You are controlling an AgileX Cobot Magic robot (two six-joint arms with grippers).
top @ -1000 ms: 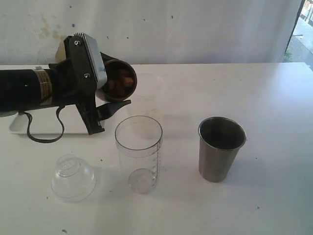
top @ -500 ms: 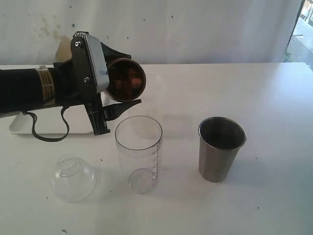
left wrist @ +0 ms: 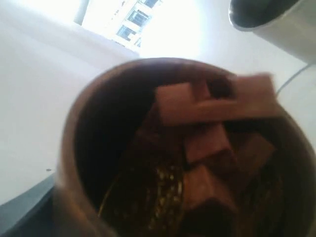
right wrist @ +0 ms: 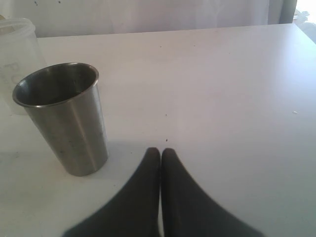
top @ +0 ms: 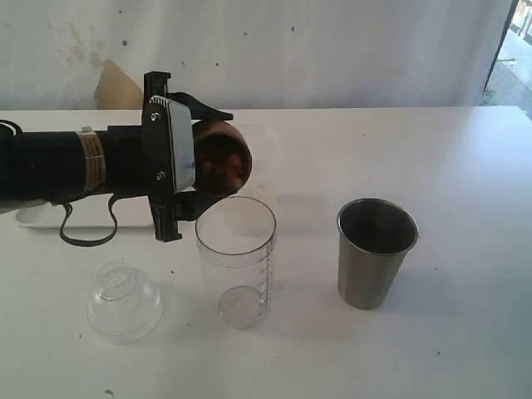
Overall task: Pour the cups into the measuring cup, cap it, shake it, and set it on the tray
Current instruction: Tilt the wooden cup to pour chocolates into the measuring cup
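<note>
Holding wooden cup [top: 224,162] tipped — left hand [top: 209,160] | measuring cup [top: 236,262] near

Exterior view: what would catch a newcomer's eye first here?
The left gripper holds the wooden cup tipped on its side just above the clear measuring cup, brown chunks visible inside. To the right, the steel tumbler stands upright on the table.

Your wooden cup [top: 223,158] is dark brown, the measuring cup [top: 236,262] clear with dark graduation marks, the tumbler [top: 374,258] brushed steel-grey, the tabletop [top: 465,183] white.
</note>
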